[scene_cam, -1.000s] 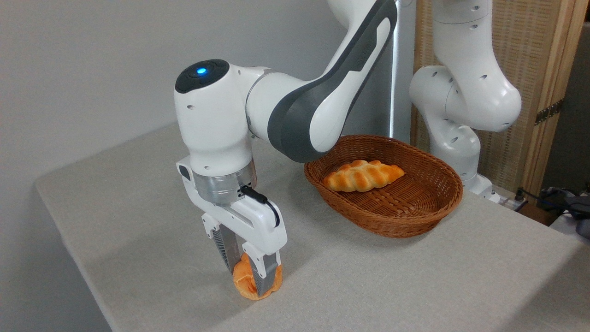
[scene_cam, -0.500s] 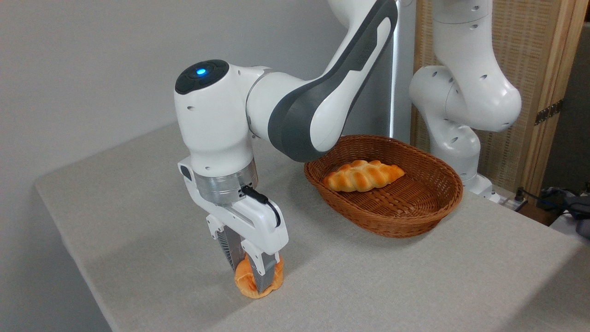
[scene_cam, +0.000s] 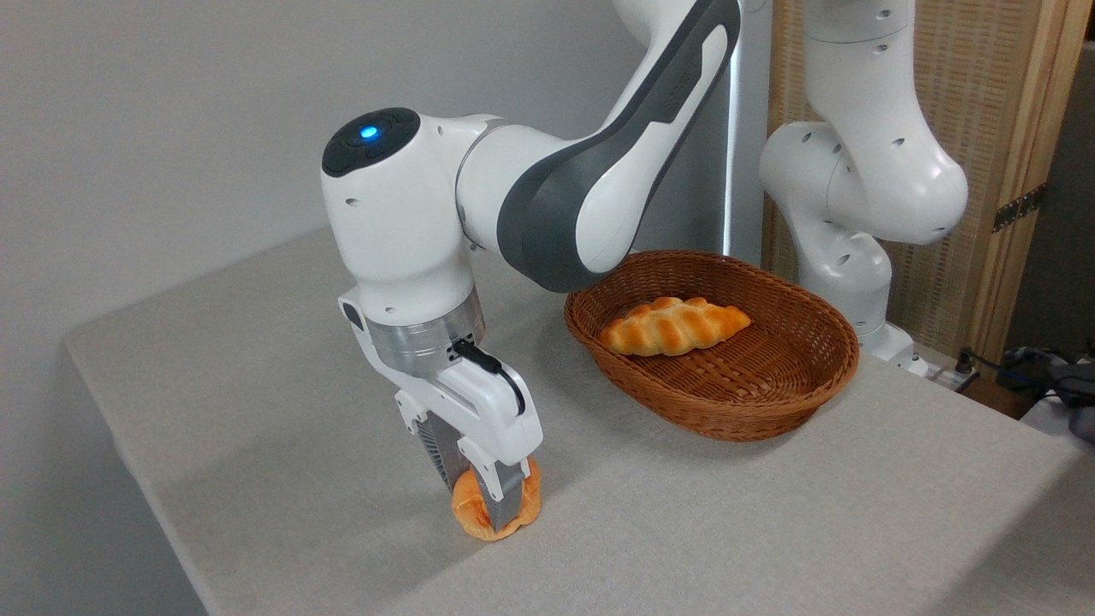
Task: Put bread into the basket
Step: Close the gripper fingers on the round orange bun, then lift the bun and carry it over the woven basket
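Note:
The bread, a small golden-orange knotted bun, is squeezed between the fingers of my gripper at the front left of the table. The gripper is shut on it, and the bun sits just above the grey cloth. One grey finger pad crosses the bun's front and hides its middle. The basket, oval brown wicker, stands to the right and further back, well apart from the gripper.
A longer braided loaf lies inside the basket toward its left side. The arm's white base column rises behind the basket. The table's front left edge runs well to the left of the gripper.
The gripper has closed tighter on the bun and moved a little to the right, carrying the bun with it.

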Controlling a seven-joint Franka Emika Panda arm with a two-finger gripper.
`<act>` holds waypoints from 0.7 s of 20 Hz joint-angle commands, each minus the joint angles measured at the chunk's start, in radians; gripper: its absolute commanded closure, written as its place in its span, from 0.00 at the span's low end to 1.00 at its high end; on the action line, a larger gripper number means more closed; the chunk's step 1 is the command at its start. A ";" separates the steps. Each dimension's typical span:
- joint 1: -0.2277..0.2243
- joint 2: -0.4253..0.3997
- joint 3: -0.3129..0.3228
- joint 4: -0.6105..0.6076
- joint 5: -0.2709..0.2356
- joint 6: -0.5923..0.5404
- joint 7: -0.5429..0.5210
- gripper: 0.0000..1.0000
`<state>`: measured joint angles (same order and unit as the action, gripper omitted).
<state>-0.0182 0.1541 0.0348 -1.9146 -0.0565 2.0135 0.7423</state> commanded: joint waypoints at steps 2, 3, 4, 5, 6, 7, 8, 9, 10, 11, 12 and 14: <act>0.007 -0.044 -0.007 0.006 0.009 -0.053 0.032 0.41; 0.007 -0.050 -0.007 0.006 0.009 -0.065 0.041 0.43; 0.007 -0.060 -0.007 0.008 0.007 -0.081 0.046 0.43; 0.007 -0.071 -0.007 0.008 0.007 -0.093 0.048 0.43; 0.007 -0.088 -0.007 0.008 0.007 -0.108 0.048 0.43; 0.007 -0.108 -0.007 0.008 0.007 -0.130 0.049 0.43; 0.007 -0.131 -0.009 0.008 0.006 -0.156 0.058 0.42; 0.006 -0.148 -0.009 0.006 0.001 -0.179 0.068 0.42; 0.006 -0.169 -0.009 0.006 0.000 -0.209 0.075 0.42; 0.004 -0.194 -0.009 0.006 -0.003 -0.240 0.084 0.42; 0.004 -0.221 -0.009 0.003 -0.003 -0.272 0.094 0.42; 0.003 -0.267 -0.006 -0.004 -0.003 -0.350 0.139 0.42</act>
<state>-0.0186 -0.0324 0.0310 -1.9010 -0.0565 1.7620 0.8190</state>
